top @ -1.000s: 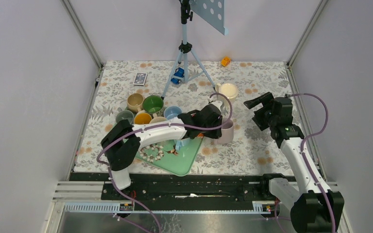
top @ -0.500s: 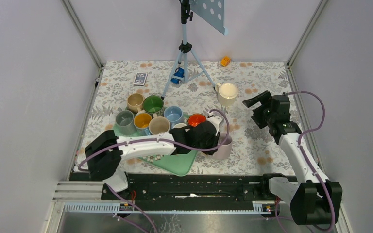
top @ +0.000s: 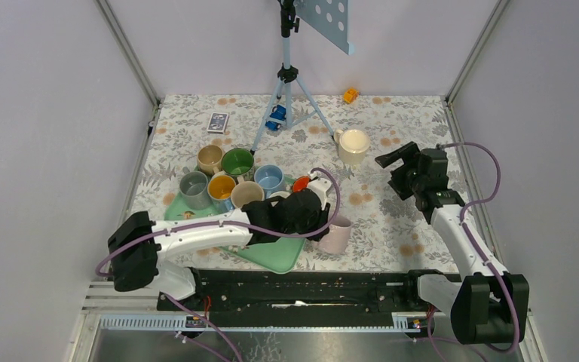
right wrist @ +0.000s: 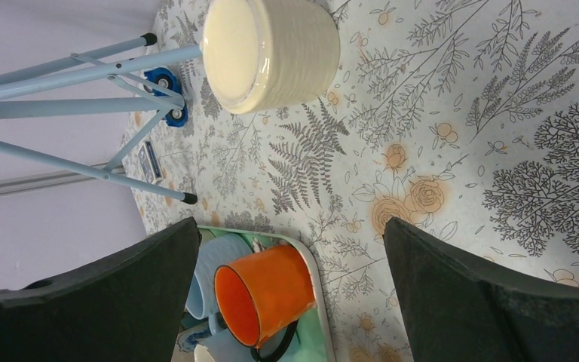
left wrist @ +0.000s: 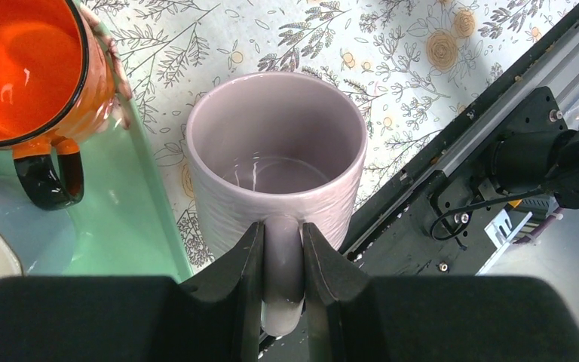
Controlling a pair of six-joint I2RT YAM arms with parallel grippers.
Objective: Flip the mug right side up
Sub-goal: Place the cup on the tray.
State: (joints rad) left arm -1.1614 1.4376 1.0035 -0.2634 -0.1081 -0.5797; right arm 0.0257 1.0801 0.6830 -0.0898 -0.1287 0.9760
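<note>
A pale lilac mug (top: 336,235) is held mouth up above the floral cloth, just right of the green tray (top: 286,260). In the left wrist view the mug (left wrist: 275,162) is upright with its hollow showing. My left gripper (left wrist: 282,260) is shut on its handle, which sits between the two black fingers (left wrist: 245,264). From above the left gripper (top: 320,222) lies low over the tray's right edge. My right gripper (top: 392,162) is open and empty, held above the cloth at the right. Its wide-apart fingers (right wrist: 452,294) frame cloth, the tray's edge and the orange mug.
Several mugs (top: 226,177) crowd the tray's back left; an orange mug (left wrist: 22,75) stands on the tray beside the lilac one. A cream mug (top: 353,145) sits upside down at back right. A blue tripod (top: 290,98) stands behind. The black rail (left wrist: 460,151) runs close to the lilac mug.
My left arm has drawn back toward the near edge, carrying the lilac mug nearer and slightly left. The orange mug is partly hidden from above. The right gripper has barely shifted.
</note>
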